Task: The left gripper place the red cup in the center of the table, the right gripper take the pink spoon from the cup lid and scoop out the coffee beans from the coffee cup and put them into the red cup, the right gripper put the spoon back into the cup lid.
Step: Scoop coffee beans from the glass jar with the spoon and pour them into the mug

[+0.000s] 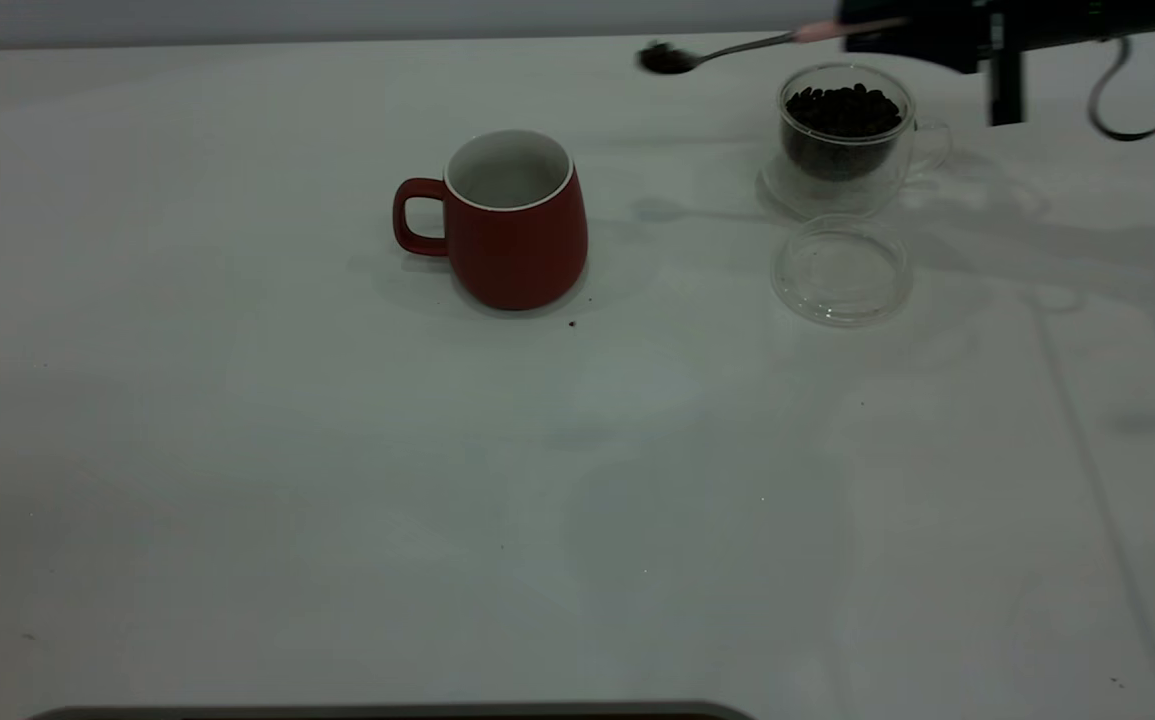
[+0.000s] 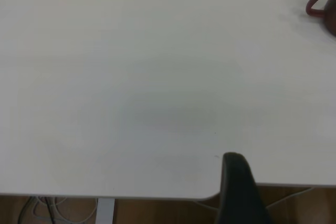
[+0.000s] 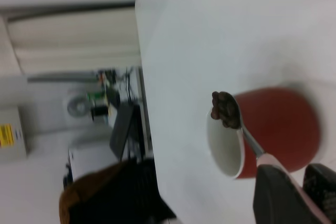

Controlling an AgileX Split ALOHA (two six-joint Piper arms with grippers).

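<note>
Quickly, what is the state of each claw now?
Left claw: open, empty.
Right claw: closed on the pink spoon, beans in its bowl.

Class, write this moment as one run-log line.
right end effector: holds pink spoon | spoon: loaded with coffee beans, airborne between coffee cup and red cup | cup lid: empty | left arm: parked

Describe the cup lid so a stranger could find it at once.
On the white table, go to the clear glass coffee cup full of dark beans. Directly in front of it lies the flat, round clear glass lid, low-rimmed, handleless and empty.
</note>
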